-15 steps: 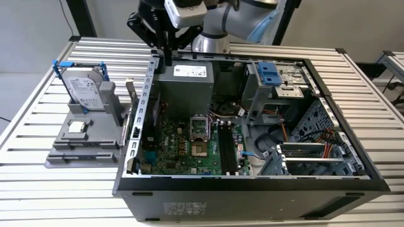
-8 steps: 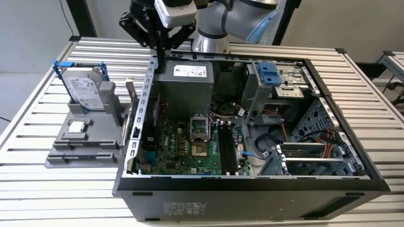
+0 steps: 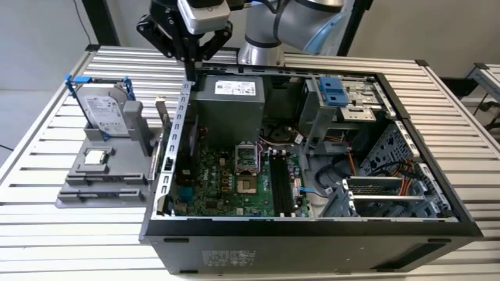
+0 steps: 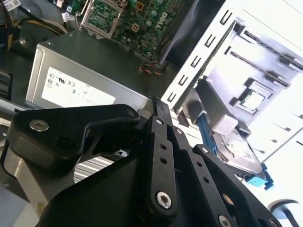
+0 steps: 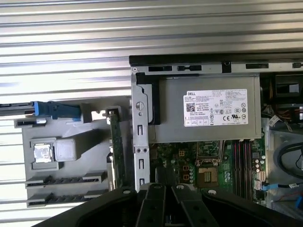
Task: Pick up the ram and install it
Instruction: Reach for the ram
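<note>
Exterior view shows the gripper (image 3: 191, 75) in the upper left of the frame. Its fingers are pressed together with nothing between them, and they hang just over the top corner of the case wall (image 3: 184, 126), close to the power supply (image 3: 230, 111). The ram (image 5: 116, 152) is already in the motherboard. In the first wrist view an expansion card stands on its long edge in the grey holder (image 3: 102, 178), outside the computer and just beside that same wall. The hard drive (image 3: 102, 114) and the processor chip (image 3: 95, 157) sit in the same holder, further to the exterior view's left. The dark memory slots (image 3: 277, 181) on the motherboard (image 3: 222, 175) look filled. I judge the main danger to be the narrow place. The expansion card is thin and very near the metal wall, so a finger could strike the wall or push the card sideways in its slot. With the fingers together the gripper cannot take the board at all. A grip away from the middle could also let it tilt.
</note>
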Controlling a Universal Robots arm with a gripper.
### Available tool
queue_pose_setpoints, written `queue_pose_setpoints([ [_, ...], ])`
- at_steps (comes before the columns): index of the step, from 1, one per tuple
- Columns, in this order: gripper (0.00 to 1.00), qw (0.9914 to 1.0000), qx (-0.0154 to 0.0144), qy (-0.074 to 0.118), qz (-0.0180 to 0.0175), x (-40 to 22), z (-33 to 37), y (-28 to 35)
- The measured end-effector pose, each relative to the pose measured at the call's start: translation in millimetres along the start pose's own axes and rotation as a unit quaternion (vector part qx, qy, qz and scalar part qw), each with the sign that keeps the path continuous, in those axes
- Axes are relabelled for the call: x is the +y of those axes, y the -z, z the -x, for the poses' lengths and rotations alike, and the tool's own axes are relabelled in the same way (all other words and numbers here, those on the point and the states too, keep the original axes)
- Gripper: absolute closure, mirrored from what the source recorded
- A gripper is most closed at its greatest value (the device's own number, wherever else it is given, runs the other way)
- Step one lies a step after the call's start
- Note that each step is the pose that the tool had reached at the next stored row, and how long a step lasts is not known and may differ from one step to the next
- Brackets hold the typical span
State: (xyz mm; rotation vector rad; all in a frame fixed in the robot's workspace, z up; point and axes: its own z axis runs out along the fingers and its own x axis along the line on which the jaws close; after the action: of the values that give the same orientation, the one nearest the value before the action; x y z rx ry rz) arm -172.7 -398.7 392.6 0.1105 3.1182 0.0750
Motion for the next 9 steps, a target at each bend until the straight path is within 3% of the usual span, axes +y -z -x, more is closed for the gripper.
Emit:
queue_pose_setpoints([
  [9,1.0,1.0,0.0009,0.0,-0.0001,-0.7,-10.8,0.3],
])
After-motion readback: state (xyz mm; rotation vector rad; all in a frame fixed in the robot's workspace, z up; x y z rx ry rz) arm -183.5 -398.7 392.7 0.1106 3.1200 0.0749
